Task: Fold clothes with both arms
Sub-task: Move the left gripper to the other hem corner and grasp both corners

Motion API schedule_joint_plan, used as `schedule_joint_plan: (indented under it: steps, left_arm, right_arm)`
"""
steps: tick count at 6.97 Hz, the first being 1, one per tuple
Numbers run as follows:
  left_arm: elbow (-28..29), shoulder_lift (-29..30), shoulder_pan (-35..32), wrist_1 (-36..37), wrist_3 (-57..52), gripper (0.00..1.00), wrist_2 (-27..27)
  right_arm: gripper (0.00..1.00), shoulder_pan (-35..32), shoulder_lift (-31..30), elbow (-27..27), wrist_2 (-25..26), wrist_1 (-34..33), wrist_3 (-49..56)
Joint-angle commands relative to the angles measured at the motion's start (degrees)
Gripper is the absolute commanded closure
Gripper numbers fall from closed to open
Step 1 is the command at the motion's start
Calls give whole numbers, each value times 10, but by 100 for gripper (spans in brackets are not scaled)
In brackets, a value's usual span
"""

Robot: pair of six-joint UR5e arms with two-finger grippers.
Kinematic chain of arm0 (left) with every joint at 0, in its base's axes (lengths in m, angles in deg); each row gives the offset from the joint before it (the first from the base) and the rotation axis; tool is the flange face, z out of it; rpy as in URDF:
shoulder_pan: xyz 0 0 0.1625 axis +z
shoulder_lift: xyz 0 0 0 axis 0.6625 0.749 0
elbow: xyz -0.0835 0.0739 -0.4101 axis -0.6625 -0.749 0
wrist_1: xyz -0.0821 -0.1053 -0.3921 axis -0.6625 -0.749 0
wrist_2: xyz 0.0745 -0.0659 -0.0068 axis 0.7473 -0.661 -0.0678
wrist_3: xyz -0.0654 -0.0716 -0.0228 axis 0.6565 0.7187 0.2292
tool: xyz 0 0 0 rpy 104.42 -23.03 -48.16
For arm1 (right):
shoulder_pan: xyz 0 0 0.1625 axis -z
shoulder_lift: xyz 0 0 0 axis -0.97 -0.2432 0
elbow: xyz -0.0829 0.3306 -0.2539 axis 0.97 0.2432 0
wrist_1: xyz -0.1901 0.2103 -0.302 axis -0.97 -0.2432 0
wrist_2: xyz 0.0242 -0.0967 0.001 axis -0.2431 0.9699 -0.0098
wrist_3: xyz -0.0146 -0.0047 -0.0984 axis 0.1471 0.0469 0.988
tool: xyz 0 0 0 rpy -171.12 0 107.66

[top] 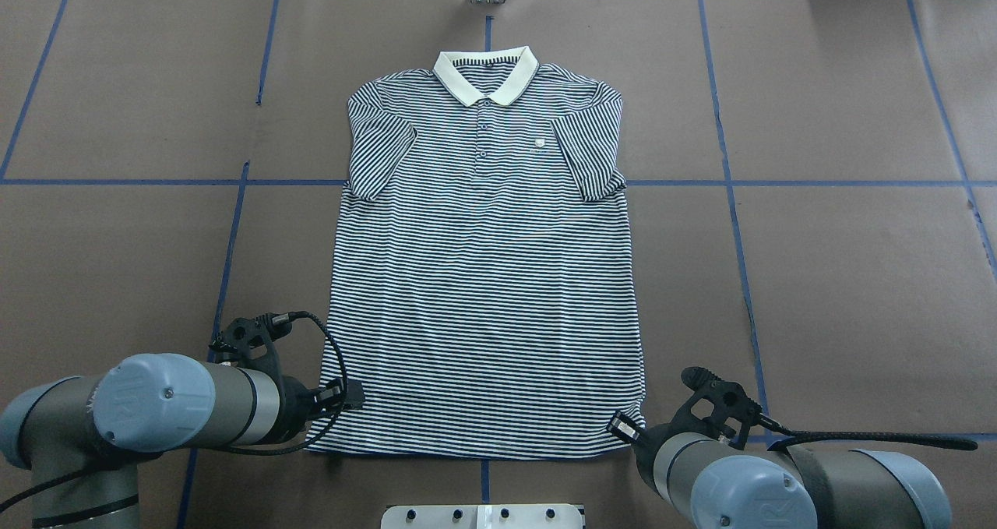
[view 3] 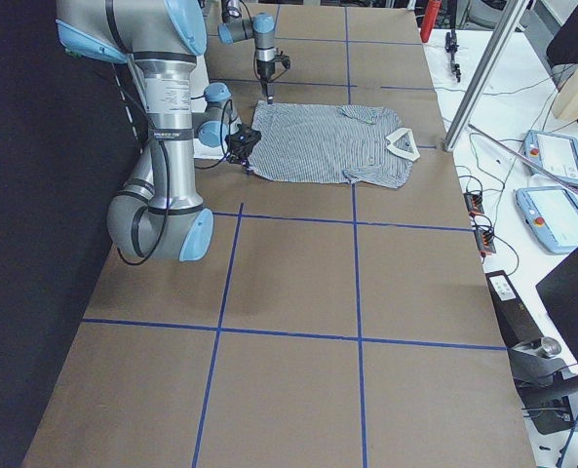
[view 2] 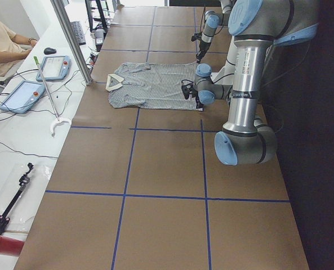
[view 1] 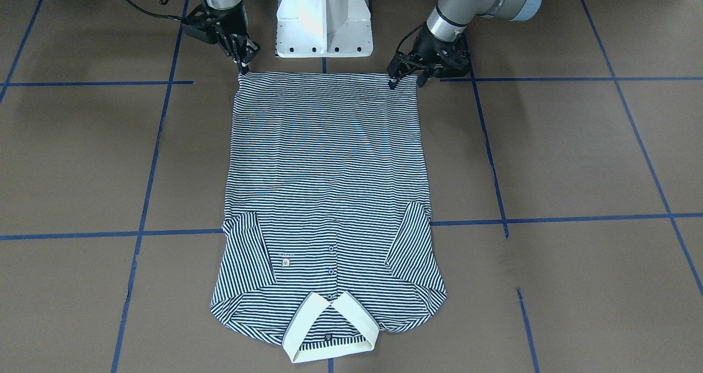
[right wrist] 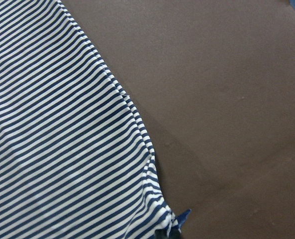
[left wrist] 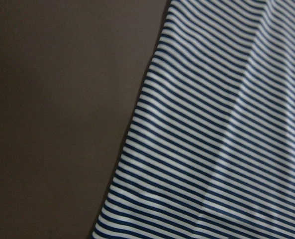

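On the brown tabletop, which blue tape lines split into large squares, we see the polo shirt lying flat and face up, placket buttoned, sleeves resting down against its sides. Its cream collar is at one end of the shirt. Just past the straight hem at the other end stands the white pedestal base.

Both arms reach down to that hem, one at each corner. The right tool has its fingers pressed together on its corner of the shirt, and the right wrist view shows the cloth bunched into a small pinch there, so we read it as gripping the polo shirt. The left tool sits at the other hem corner with its fingers spread apart, tips down at the fabric, released. The left wrist view shows only smooth stripes beside bare brown surface.

Beyond the collar end of the shirt the brown surface gives way to a white side bench carrying loose black cables and two blue-rimmed handheld screens. A slanted aluminium post rises at the bench's edge nearest the collar.
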Motion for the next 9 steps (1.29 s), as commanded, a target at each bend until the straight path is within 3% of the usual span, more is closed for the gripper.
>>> schedule_joint_plan:
  steps: [1,4,7,8,9]
  left_arm:
    - [4,-2,14,21,2,15,14]
    - [-1,-2,16,35,2,37,14]
    - [-3,-18,29,35,3,37,14]
    - [-4,-17,29,35,3,42,14]
    - [-7,-18,32,35,4,59,14]
  right_arm:
    - [100,1,0,0,0,0,0]
    - [100,1,0,0,0,0,0]
    - [100,1,-1,0,1,0,0]
    - [100,1,-1,0,1,0,0]
    - [100,1,-1,0,1,0,0]
